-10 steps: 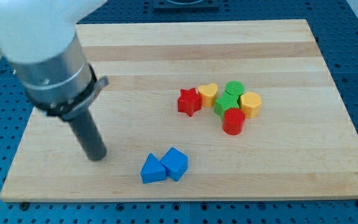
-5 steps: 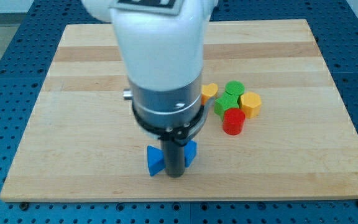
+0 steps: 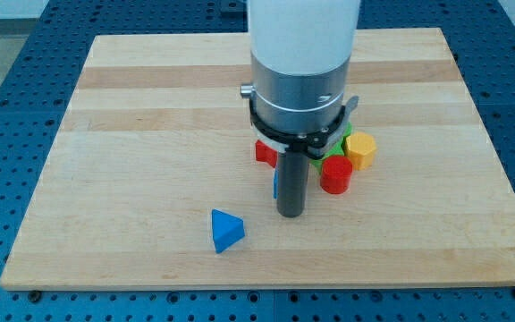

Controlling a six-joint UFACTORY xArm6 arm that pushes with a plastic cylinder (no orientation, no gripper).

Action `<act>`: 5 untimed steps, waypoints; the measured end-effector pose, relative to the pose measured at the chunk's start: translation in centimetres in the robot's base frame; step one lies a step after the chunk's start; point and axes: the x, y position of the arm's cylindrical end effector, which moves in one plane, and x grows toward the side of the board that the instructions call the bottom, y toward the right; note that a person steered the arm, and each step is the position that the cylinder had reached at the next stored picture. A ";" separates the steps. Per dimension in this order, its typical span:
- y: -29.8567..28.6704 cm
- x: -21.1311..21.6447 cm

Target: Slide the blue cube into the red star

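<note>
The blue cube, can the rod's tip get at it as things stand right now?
Probably yes. My tip sits right beside the blue cube, which peeks out at the rod's left in the view, with nothing visible between them. The rod hides most of the cube, so contact itself cannot be confirmed.

The tool's tip (image 3: 291, 214) stands near the bench (image 3: 105, 134) middle, the blue cube (image 3: 276, 185) touching its left side and mostly hidden behind the rod. Just beyond, the red star (image 3: 263, 151) peeks out at the rod's left. To the right, a red cylinder (image 3: 335, 174) and a yellow block (image 3: 360, 150) crowd close, blocking passage there. 1 blue triangular block (image 3: 225, 231) lies apart toward the view's bottom left. The bench's left half gives open room.
</note>
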 end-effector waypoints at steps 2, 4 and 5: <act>3.0 0.4; 0.0 -0.9; -2.1 -1.2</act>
